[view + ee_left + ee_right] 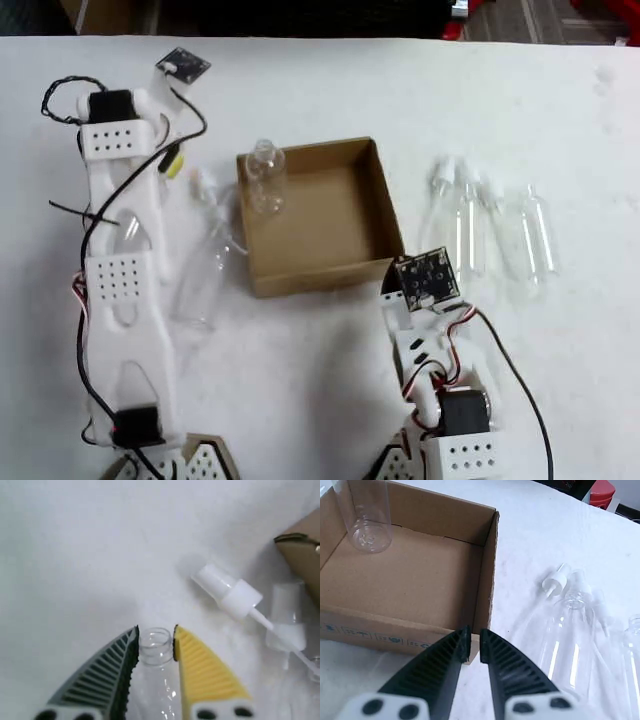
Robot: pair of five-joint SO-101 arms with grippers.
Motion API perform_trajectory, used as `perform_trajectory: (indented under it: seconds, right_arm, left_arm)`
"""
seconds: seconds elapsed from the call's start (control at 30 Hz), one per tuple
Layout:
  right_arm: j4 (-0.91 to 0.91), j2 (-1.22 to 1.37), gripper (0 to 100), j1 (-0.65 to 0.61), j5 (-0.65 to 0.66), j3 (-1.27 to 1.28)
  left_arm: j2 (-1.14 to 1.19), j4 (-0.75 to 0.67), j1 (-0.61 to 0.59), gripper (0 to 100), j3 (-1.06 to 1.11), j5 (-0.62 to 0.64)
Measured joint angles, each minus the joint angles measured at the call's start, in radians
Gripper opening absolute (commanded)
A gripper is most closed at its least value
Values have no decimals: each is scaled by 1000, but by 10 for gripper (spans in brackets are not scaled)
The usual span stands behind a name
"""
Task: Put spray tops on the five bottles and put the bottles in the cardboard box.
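Left gripper point(155, 634) clamping bottle point(157, 690) neck, spray top point(227, 592) nearby

The body of the open-necked bottle point(154, 652) between the left fingers point(202, 672) is cut off by the picture's edge, and from above it is mostly hidden under the left arm point(120, 275). The cardboard box point(300, 547) is cut down to a corner in that wrist view. The boxed bottle point(367, 515) is cut off at its neck end in the right wrist view, and the bench bottles point(570, 645) at their bases.
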Motion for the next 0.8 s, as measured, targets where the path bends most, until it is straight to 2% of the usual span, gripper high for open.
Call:
perform_trajectory:
  seconds: [0.17, 0.4, 0.8]
  right_arm:
    - [0, 0, 25, 0, 0, 0]
    - [0, 0, 25, 0, 0, 0]
    - [0, 0, 25, 0, 0, 0]
  left_arm:
    - [0, 0, 2, 35, 0, 86]
    - [-31, 0, 43, 35, 23, 120]
    - [-578, 0, 244, 35, 496, 215]
